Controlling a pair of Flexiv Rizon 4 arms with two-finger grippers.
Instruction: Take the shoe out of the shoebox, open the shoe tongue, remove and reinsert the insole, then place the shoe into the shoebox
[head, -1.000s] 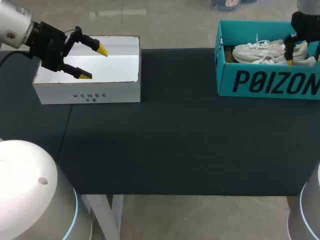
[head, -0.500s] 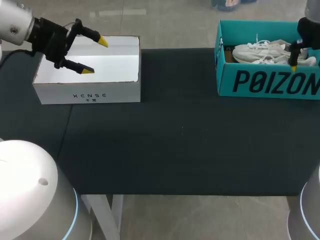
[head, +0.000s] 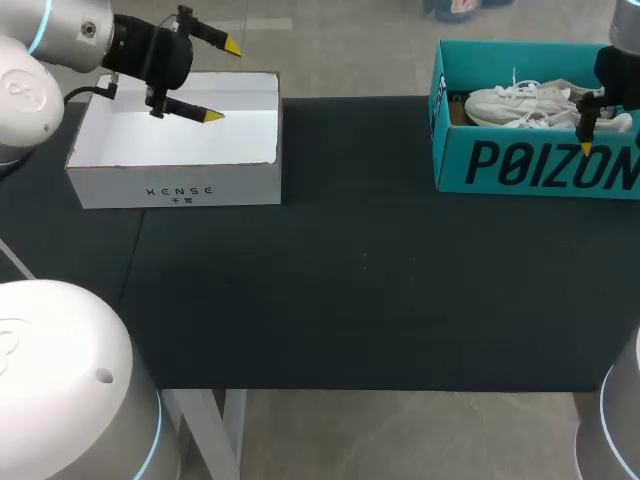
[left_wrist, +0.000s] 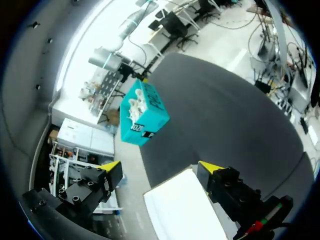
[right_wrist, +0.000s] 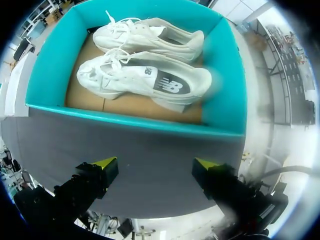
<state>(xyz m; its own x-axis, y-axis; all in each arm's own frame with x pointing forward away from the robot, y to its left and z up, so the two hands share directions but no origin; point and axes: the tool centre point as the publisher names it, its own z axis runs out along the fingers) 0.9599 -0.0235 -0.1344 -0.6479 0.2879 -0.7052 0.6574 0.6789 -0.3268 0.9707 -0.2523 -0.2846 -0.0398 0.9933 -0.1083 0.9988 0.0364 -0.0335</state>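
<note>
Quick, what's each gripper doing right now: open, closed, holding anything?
Left gripper: jaws open, holding nothing, over the white box.
Right gripper: jaws open, holding nothing, by the shoebox front wall.

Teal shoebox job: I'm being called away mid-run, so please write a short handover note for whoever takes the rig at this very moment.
Left gripper: open, empty, above the white box.
Right gripper: open, empty, above the front wall of the teal shoebox.
Two white sneakers lie side by side inside the teal shoebox.
Done: nothing; no shoe is out yet.
Left: lift one sneaker out, open its tongue, remove and reinsert the insole, put it back.
</note>
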